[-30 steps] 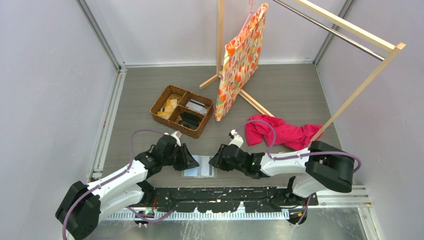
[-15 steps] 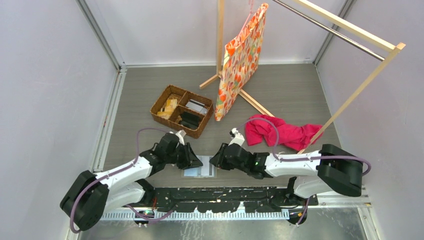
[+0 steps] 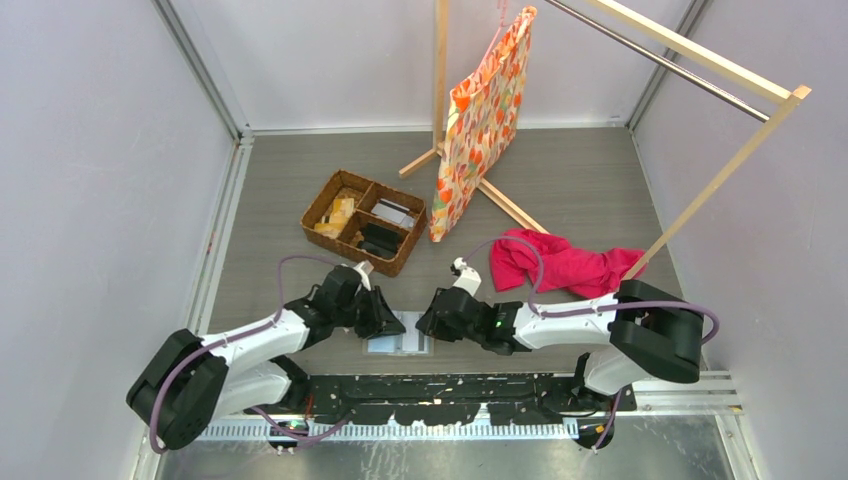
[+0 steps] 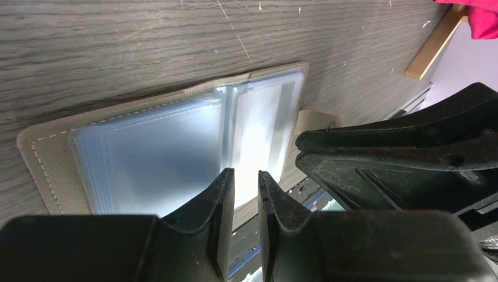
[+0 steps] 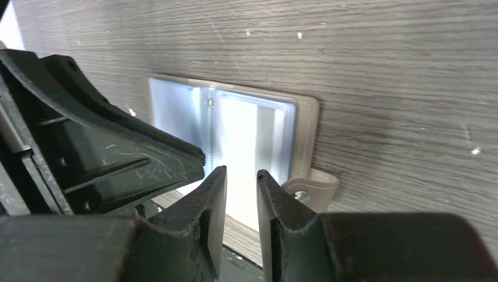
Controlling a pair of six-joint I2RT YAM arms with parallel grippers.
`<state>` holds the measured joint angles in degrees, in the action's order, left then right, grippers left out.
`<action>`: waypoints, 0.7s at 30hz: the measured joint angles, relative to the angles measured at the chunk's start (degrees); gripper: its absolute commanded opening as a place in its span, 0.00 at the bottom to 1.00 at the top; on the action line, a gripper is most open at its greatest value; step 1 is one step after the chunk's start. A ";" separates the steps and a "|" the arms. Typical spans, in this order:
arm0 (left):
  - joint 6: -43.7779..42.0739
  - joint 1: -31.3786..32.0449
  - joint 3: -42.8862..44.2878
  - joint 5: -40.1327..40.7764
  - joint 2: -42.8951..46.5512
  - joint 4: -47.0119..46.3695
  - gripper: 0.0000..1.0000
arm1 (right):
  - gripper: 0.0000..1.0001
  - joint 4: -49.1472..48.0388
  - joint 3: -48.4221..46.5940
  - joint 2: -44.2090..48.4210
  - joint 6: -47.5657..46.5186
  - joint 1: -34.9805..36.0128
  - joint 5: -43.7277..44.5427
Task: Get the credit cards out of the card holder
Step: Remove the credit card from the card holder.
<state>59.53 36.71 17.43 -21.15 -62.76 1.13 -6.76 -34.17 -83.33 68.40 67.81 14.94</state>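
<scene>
The card holder (image 3: pixel 400 334) lies open on the table near the front edge, pale blue clear sleeves up, grey-olive cover round them. It shows in the left wrist view (image 4: pixel 164 132) and in the right wrist view (image 5: pixel 176 106). A bright whitish panel (image 5: pixel 241 141) fills one sleeve; I cannot tell whether it is a credit card or glare. My left gripper (image 3: pixel 392 325) hovers over the holder's left side (image 4: pixel 245 173), jaws a narrow gap apart and empty. My right gripper (image 3: pixel 426 322) hovers over its right side (image 5: pixel 242 170), jaws also slightly apart and empty. The grippers nearly meet.
A brown wicker divided basket (image 3: pixel 364 221) with small items stands behind the left gripper. A pink cloth (image 3: pixel 560 262) lies right of the right gripper. A wooden rack (image 3: pixel 700 60) with a patterned bag (image 3: pixel 483 120) stands at the back. The holder's snap tab (image 5: pixel 311 188) points to the right.
My left gripper has moved a little to the right, over the holder. My right gripper has edged slightly left towards it. The holder has not moved.
</scene>
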 measured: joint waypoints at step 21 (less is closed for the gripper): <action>-0.22 0.00 0.17 -0.72 -4.00 -0.46 0.21 | 0.18 0.26 1.55 -2.08 1.86 -0.04 0.15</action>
<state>59.31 36.71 17.61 -21.87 -66.76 0.67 -6.50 -32.62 -85.41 70.26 67.77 15.09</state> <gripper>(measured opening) 0.212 0.214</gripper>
